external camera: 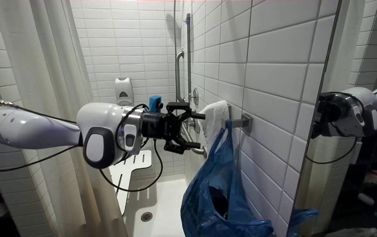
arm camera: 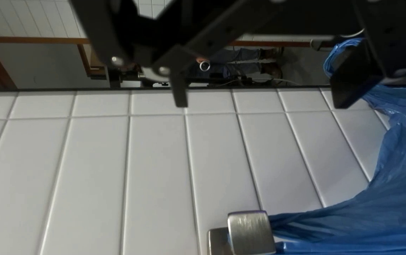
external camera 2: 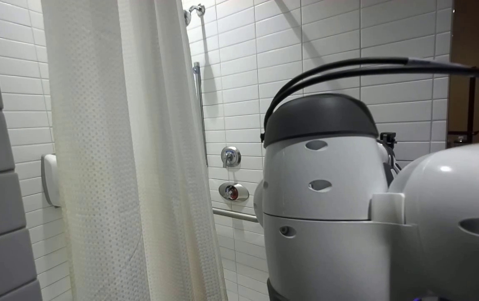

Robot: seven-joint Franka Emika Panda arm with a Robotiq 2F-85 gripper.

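Nearest the wrist camera, across the top of the frame: black two-fingered metal gripper [arm camera: 261, 99], with fingers spread wide apart. At the right edge there, and right of centre, low, in an exterior view: thin blue plastic bag [external camera: 215, 174], glossy and crinkled, narrowing upward in tight pleats to bunched handles (with a dark shape [external camera: 219, 201] visible inside, too shadowed to identify). Hung by those handles from a squared brushed-metal wall fixture [external camera: 247, 124], in front of white rectangular tiles [external camera: 270, 102]. Left of the handles, partly behind the upper fingertip in the same frame: rough-textured white cloth towel [external camera: 216, 114].
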